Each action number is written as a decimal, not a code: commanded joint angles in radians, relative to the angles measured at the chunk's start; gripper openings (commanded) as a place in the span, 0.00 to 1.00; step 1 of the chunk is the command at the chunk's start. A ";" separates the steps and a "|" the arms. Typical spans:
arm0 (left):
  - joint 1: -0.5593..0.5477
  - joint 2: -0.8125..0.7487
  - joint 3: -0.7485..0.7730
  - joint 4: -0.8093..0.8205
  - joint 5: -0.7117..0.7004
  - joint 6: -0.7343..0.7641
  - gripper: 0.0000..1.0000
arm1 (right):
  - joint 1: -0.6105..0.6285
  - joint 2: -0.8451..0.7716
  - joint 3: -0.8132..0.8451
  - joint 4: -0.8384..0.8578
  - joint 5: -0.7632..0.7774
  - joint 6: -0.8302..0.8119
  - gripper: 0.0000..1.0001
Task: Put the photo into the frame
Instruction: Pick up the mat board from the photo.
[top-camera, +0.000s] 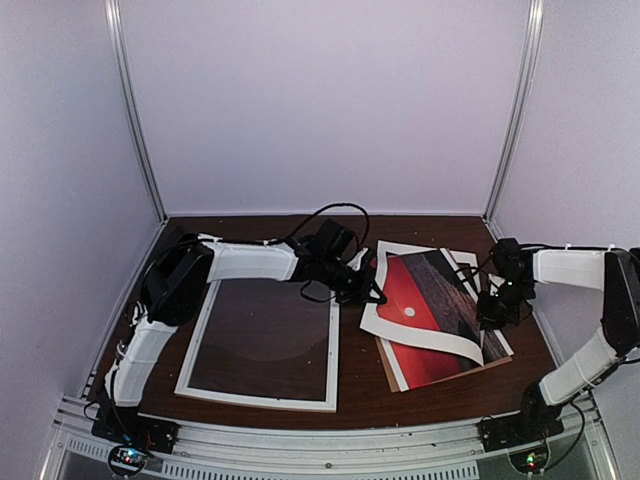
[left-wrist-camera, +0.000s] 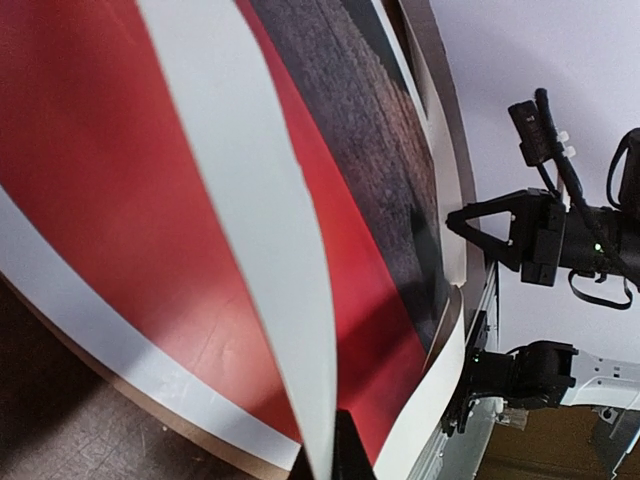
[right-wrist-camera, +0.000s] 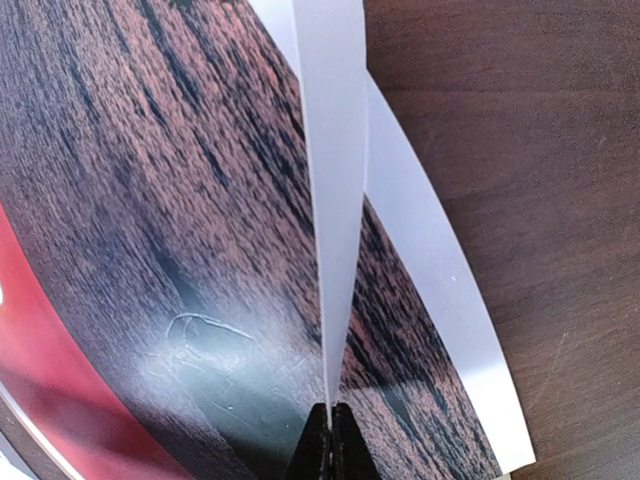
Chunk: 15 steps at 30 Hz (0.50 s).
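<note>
The photo (top-camera: 402, 288) is lying on the table (top-camera: 350, 392), right of the frame (top-camera: 258, 400), under a bowed white mat (top-camera: 430, 342). The left gripper (top-camera: 368, 292) and right gripper (top-camera: 493, 318) are pinching the mat's opposite edges, jaws closed. Raise both sides evenly to avoid creasing. The mat is leaving the photo's bottom edge uncovered.
</note>
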<state>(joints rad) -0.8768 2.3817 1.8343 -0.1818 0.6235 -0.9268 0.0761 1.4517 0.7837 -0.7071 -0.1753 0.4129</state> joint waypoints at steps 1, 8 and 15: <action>0.011 0.044 0.075 -0.016 -0.021 0.043 0.00 | -0.002 0.029 0.066 0.018 0.064 -0.013 0.03; 0.032 0.094 0.184 -0.043 -0.039 0.077 0.00 | -0.006 0.095 0.153 0.032 0.093 -0.013 0.03; 0.067 0.143 0.287 -0.060 -0.031 0.090 0.00 | -0.010 0.158 0.220 0.054 0.104 -0.007 0.03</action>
<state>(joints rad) -0.8368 2.5034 2.0602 -0.2462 0.6025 -0.8680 0.0719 1.5845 0.9569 -0.6868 -0.1051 0.4068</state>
